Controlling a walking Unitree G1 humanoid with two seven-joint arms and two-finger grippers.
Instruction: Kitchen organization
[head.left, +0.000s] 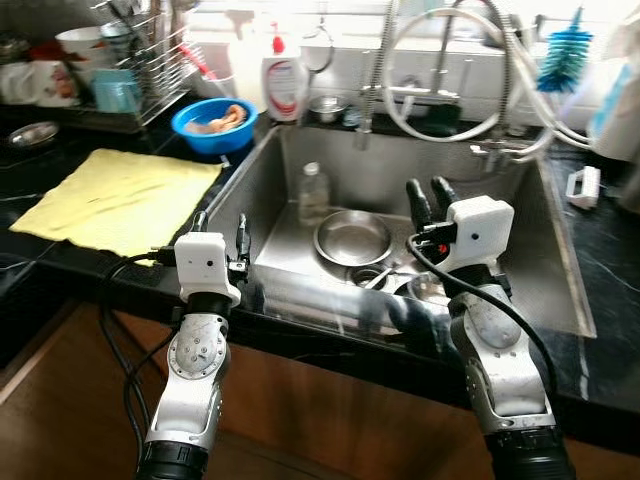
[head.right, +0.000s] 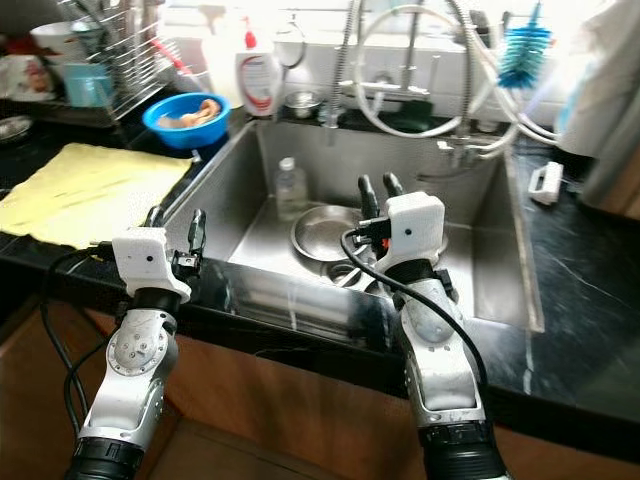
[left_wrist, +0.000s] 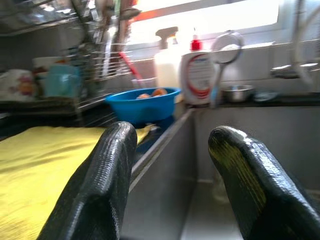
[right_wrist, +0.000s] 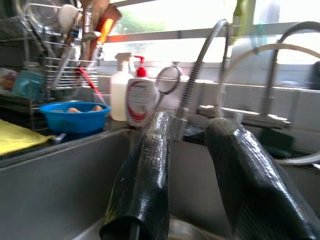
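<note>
Sink (head.left: 520, 290) held a steel bowl (head.left: 352, 238) and bottle (head.left: 312, 192). We held our right gripper (head.left: 430, 197) above it, left gripper (head.left: 220, 228) at the surface edge, both apart, empty.

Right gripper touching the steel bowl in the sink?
Apart. In the right eye view the right gripper is raised over the sink, fingers open and empty, with the steel bowl down on the sink floor.
</note>
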